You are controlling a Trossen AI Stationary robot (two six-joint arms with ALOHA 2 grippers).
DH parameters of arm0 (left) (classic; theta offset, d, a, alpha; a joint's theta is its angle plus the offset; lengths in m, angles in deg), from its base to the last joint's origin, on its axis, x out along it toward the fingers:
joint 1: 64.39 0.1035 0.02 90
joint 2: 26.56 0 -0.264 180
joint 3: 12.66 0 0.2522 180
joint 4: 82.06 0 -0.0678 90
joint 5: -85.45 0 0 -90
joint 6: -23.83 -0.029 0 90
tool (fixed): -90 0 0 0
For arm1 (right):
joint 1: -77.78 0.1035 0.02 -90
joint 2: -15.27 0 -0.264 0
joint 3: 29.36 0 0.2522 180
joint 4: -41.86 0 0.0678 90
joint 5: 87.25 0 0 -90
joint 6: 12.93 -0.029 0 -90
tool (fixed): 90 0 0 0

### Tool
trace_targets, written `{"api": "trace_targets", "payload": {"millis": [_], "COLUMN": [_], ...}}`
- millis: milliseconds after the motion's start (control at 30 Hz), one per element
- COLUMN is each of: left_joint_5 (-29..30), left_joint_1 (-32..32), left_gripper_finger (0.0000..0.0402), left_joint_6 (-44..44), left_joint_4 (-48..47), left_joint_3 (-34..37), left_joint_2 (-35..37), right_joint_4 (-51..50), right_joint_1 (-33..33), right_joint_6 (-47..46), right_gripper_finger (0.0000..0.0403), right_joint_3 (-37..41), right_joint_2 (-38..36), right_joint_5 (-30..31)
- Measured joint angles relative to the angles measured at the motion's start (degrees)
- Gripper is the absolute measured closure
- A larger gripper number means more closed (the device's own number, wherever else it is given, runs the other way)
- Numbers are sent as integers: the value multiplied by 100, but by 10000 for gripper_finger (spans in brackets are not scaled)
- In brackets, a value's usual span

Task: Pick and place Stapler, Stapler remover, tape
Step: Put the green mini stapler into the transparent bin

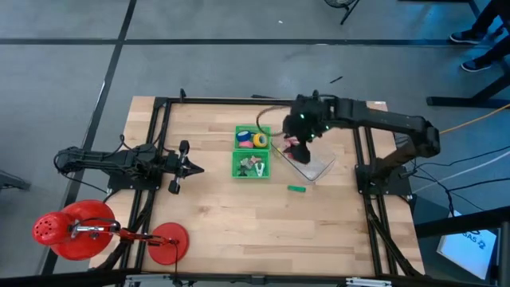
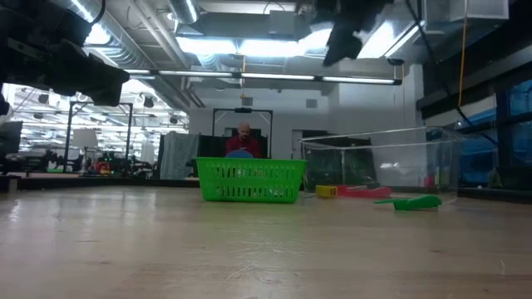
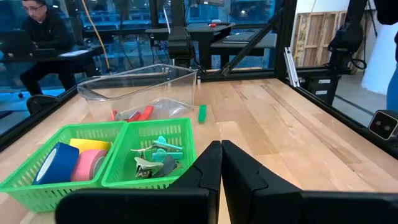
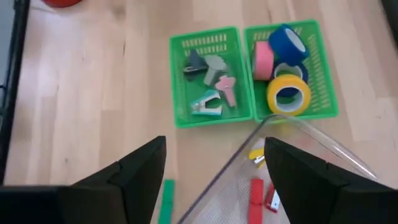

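Note:
Two green baskets stand side by side. One (image 4: pixel 289 68) holds blue, pink and yellow tape rolls (image 1: pixel 256 139). The other (image 4: pixel 211 74) holds several claw-shaped staple removers (image 1: pixel 253 166). A clear container (image 1: pixel 309 163) lies beside them with red staplers (image 4: pixel 255 190) and a yellow piece (image 4: pixel 256 155) in it. A green stapler (image 1: pixel 296 189) lies on the table by the container. My right gripper (image 4: pixel 214 180) is open and hovers high over the container's rim, holding nothing. My left gripper (image 3: pixel 221 168) is shut and waits at the table's left (image 1: pixel 187 166).
Black frame rails (image 1: pixel 159 143) run along the table's left and right sides. Red round objects (image 1: pixel 72 229) sit at the near left corner. A person (image 3: pixel 43 37) sits at a desk beyond the table. Bare wood (image 1: pixel 263 231) lies toward the near edge.

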State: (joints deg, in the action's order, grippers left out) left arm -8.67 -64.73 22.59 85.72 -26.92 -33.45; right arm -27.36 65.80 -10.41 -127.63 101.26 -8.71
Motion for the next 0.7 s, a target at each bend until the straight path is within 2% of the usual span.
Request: {"api": "trace_targets", "payload": {"millis": [233, 333, 567, 700], "left_joint_5": [0, 0, 0, 0], "left_joint_1": [0, 0, 0, 0], "left_gripper_finger": [394, 394, 397, 395], "left_joint_6": [-1, 0, 0, 0], "left_joint_4": [0, 0, 0, 0], "left_joint_3": [0, 1, 0, -1], "left_joint_2": [0, 0, 0, 0], "right_joint_4": [17, 139, 522, 1183], "right_joint_1": [1068, 1468, 2099, 2271], "right_joint_6": [-353, -654, -1416, -2081], "right_gripper_finger": [128, 128, 128, 128], "right_joint_3": [337, 537, 1213, 1757], "right_joint_2": [-376, -410, -401, -403], "right_joint_5": [1406, 1801, 1808, 1793]}}
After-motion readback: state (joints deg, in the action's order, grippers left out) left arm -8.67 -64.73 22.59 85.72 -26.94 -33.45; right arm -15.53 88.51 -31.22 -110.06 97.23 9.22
